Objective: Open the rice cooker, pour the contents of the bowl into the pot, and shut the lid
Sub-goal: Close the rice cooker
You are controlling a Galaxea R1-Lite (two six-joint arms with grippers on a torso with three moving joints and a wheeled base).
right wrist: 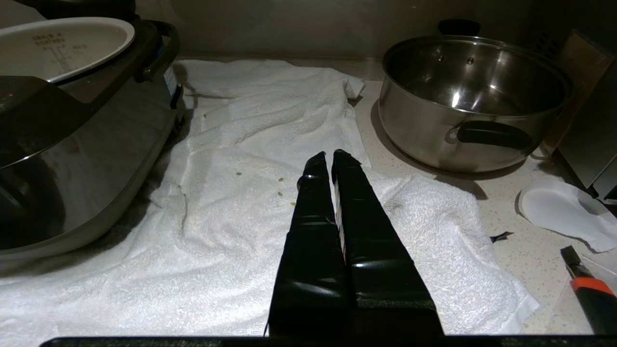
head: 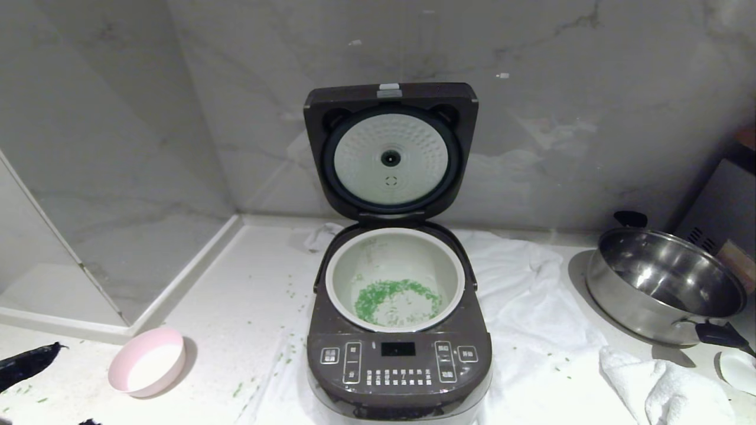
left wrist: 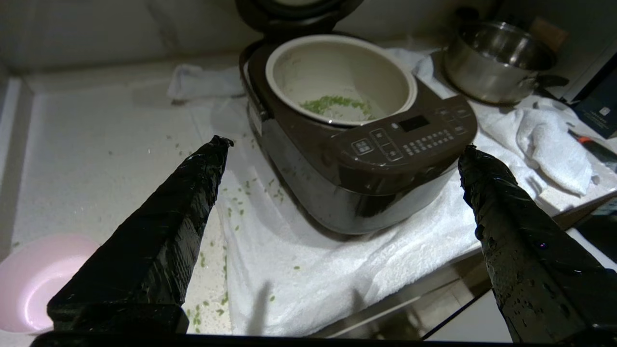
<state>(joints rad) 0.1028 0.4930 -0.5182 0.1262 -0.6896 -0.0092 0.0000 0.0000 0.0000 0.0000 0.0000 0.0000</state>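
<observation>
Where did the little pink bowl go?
In the head view, the small round pale pink bowl sits empty on the white counter, to the left of the dark brown-grey rice cooker, near the front edge.

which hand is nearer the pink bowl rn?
Left. The left hand hangs open at the counter's front-left, the pink bowl just beside it. The right hand is shut over the white towel, across the rice cooker.

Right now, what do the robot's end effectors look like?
Both end effectors have two long, tapering fingers wrapped in glossy, wrinkled black tape. The left end effector has blunt, ragged tips; the right end effector looks the same. No cables or markings show.
</observation>
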